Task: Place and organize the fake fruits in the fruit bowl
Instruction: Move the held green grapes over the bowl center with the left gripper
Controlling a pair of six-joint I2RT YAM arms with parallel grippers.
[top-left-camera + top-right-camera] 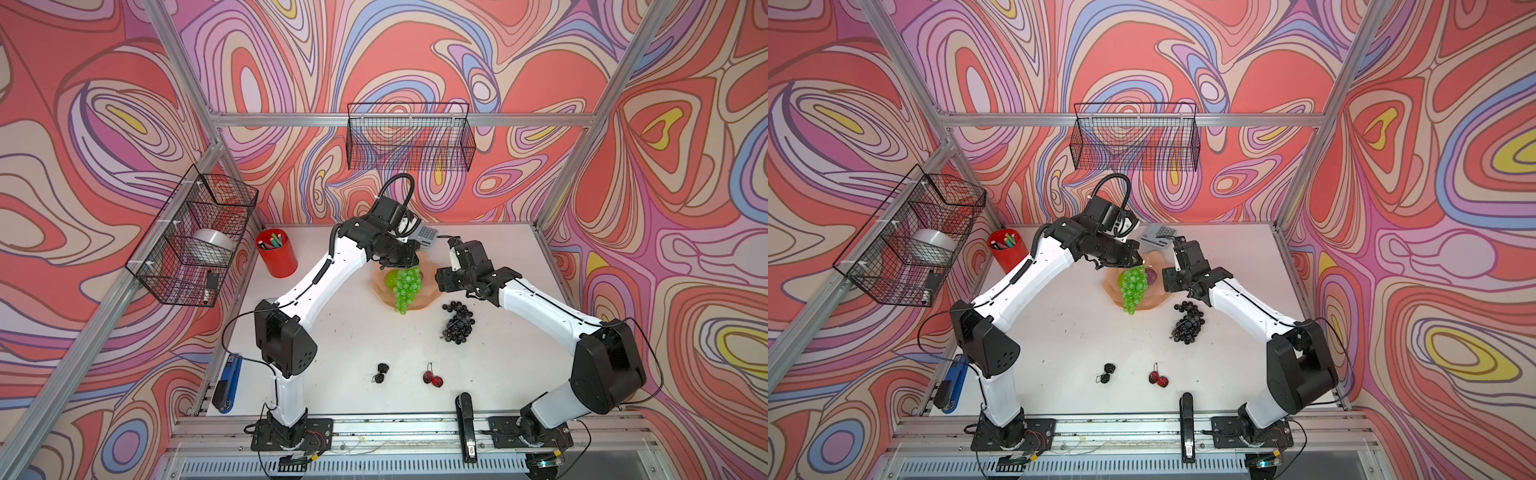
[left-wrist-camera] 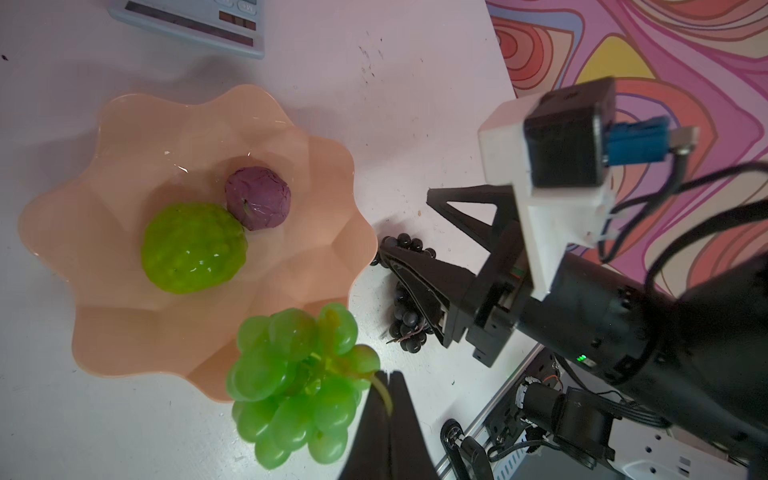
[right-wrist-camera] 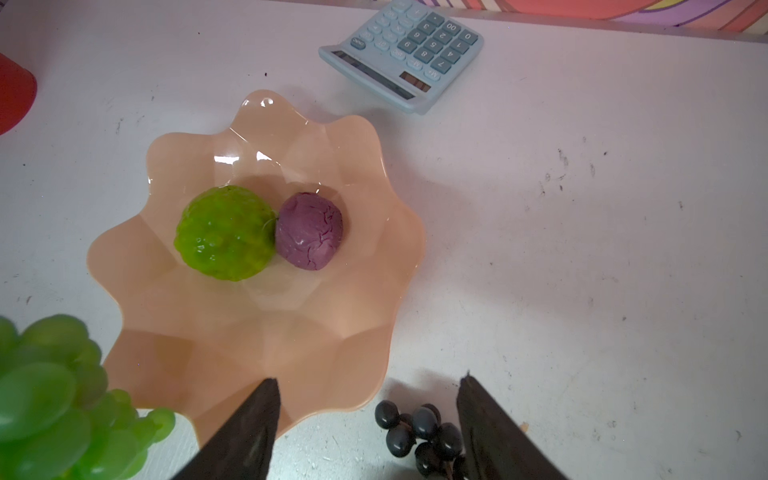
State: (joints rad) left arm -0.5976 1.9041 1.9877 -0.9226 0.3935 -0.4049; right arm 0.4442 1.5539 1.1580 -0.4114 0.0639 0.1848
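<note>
Fruit bowl (image 3: 291, 332) is sitting toward the back of the table (image 1: 345, 332). It is wide, stiff and shallow, so I am expecting round fruits to roll inside it.

Green grape bunch (image 2: 291, 374) is hanging from the left gripper (image 2: 388, 384), whose jaws are pressed together and pinching the thin stem. The bunch is hovering over the near rim, about half above the bowl. I am judging it light, floppy and glossy, so the stem is the safe place to hold.

Dark grape bunch (image 1: 457, 322) is lying on the table just beside the bowl. The right gripper (image 3: 369, 378) is hovering over its top end with jaws spread wide and empty. I am thinking to take this one at the stem end too, because the berries look slippery.

Green ball (image 3: 226, 232) and purple ball (image 3: 309, 230) are resting in the bowl, touching each other.

Red cherry pair (image 1: 433, 377) and black cherry pair (image 1: 381, 372) are lying near the front, well apart from the bowl. Being tiny and light, they are probably needing a pinch on the berries or the joined stems.
</note>
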